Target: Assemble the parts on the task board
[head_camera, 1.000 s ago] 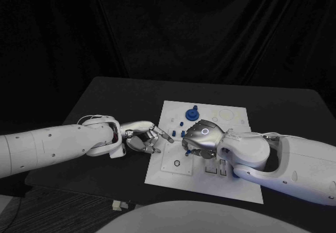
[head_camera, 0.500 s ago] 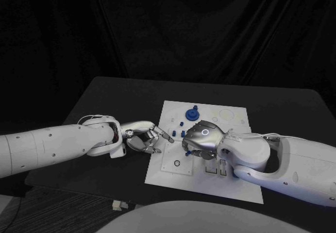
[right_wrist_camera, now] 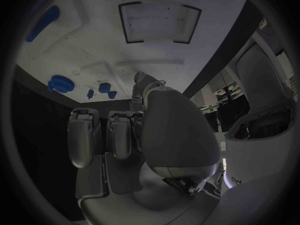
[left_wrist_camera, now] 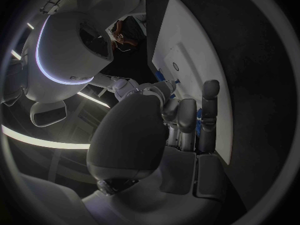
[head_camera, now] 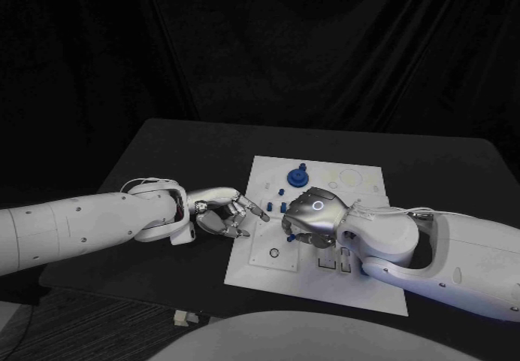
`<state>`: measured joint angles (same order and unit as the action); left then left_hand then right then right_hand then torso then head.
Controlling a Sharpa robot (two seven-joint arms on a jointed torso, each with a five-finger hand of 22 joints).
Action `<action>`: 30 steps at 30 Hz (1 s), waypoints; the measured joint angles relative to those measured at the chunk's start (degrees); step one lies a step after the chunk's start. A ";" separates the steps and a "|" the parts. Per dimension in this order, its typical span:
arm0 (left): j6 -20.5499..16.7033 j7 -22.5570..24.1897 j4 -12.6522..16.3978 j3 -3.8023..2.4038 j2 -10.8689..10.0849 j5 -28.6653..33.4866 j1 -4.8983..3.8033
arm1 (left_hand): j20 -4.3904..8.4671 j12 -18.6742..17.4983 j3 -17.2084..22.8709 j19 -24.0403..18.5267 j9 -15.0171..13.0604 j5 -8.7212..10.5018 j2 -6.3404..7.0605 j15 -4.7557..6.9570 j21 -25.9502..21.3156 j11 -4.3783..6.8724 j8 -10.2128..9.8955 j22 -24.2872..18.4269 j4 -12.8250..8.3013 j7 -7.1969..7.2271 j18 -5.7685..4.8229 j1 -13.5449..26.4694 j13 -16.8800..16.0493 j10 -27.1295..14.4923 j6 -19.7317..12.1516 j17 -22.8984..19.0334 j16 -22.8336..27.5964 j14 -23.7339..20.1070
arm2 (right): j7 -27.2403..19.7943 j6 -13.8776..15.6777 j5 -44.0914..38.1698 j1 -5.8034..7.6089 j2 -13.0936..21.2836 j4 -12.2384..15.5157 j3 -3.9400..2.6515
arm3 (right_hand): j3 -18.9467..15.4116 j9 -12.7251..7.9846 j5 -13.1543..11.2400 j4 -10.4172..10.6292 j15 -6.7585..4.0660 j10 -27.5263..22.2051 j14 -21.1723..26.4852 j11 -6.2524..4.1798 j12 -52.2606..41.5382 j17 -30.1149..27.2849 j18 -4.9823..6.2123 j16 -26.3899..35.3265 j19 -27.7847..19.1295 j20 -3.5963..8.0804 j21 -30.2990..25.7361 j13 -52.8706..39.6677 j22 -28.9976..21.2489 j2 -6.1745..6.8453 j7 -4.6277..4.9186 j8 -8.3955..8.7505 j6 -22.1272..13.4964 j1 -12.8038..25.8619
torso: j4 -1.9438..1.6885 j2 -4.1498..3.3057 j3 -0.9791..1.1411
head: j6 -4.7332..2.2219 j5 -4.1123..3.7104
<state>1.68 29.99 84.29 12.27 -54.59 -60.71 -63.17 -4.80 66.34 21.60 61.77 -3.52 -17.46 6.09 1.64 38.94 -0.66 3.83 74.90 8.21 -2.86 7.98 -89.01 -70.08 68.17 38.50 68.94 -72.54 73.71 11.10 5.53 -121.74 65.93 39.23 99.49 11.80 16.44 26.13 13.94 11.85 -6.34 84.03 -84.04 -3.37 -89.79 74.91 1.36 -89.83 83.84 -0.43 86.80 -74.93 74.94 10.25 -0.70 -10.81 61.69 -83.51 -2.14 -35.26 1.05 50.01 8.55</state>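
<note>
Your right robot hand sits over the middle of the white board, palm down, fingers curled under toward the board; you cannot tell from these views whether it grips anything. In its wrist view the fingers lie side by side, with nothing visible between them. Your left robot hand hangs at the board's left edge, fingers partly bent and pointing at the right one (its grasp is also impossible to judge). Past the right robot hand, toward the far edge, you can see a round blue disc standing on the board, and a few small blue pieces between the two hands. The board lies in the middle of the black counter.
</note>
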 measured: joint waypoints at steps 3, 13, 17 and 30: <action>0.00 0.00 0.00 0.00 0.00 0.00 0.00 | 0.00 0.00 0.00 0.00 0.00 0.00 0.00 0.00 0.00 0.00 0.00 0.00 0.00 0.00 0.00 0.00 0.00 0.00 0.00 0.00 0.00 0.00 | 0.00 0.00 0.00 0.00 0.00 0.00 0.00 | 0.00 0.06 0.27 0.00 0.00 0.00 0.00 0.00 0.00 0.00 0.00 0.00 0.00 0.00 0.00 0.00 0.00 -0.02 0.00 0.00 0.00 0.02 | 0.00 0.00 0.00 | 0.00 0.00; 0.00 0.00 0.00 -0.01 0.02 0.00 0.00 | 0.00 0.00 0.00 0.00 0.00 0.00 0.00 0.00 0.00 -0.01 0.00 0.00 0.00 0.00 0.00 0.00 -0.02 -0.01 0.00 0.00 0.00 0.00 | 0.05 -0.04 0.00 -0.09 -0.15 -0.26 0.00 | -0.01 0.12 0.26 -0.55 0.00 0.00 0.00 0.00 0.00 0.00 0.00 0.00 0.00 0.00 0.00 0.01 -0.01 -0.23 0.40 0.47 -0.67 0.23 | 0.00 -0.01 -0.01 | 0.00 -0.04; 0.00 0.01 0.00 -0.01 0.02 0.00 0.00 | 0.00 0.00 0.17 0.00 0.00 -0.23 0.23 0.00 0.00 -0.01 0.00 0.00 -0.17 0.00 0.00 0.23 -0.02 -0.01 0.00 0.00 0.00 0.00 | 0.08 -0.12 0.00 -0.14 -0.24 -0.37 0.00 | 0.41 -0.38 0.26 -1.20 0.00 0.00 0.00 0.00 0.00 0.00 0.00 0.00 0.00 0.00 -0.43 0.01 -0.01 -0.37 0.35 2.22 -3.25 0.36 | 0.00 -0.01 -0.01 | 0.00 -0.01; 0.01 0.02 -0.04 -0.02 0.06 0.00 0.00 | 0.00 0.00 0.24 0.00 0.00 -0.23 0.23 0.00 0.00 -0.01 0.00 0.00 -0.24 0.00 0.00 0.23 -0.03 -0.01 0.00 0.00 0.00 0.00 | 0.21 -0.45 0.00 -0.20 -0.35 -0.49 0.00 | 0.96 -3.62 -1.45 -2.06 0.00 0.00 0.00 0.00 0.00 0.00 0.00 0.00 0.21 0.20 -0.83 0.01 -0.02 0.10 -0.29 6.29 -8.27 1.03 | 0.00 0.00 -0.01 | 0.00 -0.05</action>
<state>1.69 30.02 84.25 12.25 -54.53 -60.72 -63.17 -4.80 66.34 21.84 61.77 -3.52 -17.69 6.33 1.64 38.94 -0.67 3.83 74.90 7.97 -2.86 7.98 -88.78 -70.11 68.17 38.50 68.94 -72.54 73.71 11.31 5.08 -121.74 65.73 38.88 99.00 11.80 17.40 22.51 12.48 9.79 -6.34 84.03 -84.04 -3.37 -89.79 74.91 1.36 -89.83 84.05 -0.22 85.98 -74.91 74.92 10.35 -0.99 -4.51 53.42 -82.49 -2.14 -35.26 1.04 50.01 8.50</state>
